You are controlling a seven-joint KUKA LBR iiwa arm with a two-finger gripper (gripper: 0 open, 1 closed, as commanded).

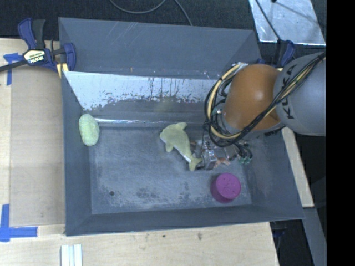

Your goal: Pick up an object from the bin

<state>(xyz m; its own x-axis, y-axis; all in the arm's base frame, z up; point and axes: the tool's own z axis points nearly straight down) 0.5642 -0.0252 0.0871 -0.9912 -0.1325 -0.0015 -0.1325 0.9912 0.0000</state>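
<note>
- The pale yellow-green soft toy, shaped rather like a fish or dolphin, lies on the bin floor just off centre toward 3 o'clock. Its broad end points to 11 o'clock and its narrow end to 4 o'clock.
- The gripper is down at the toy's 4 o'clock end, right against it. Whether it is apart, together or clamped on the toy cannot be told.
- The arm's orange cover and looped cables sit at the gripper's 1 o'clock.
- A purple round puck lies near the gripper at its 5 o'clock, apart from the toy.
- A pale green oval lump rests well apart, at 9 o'clock against the wall of the bin.
</note>
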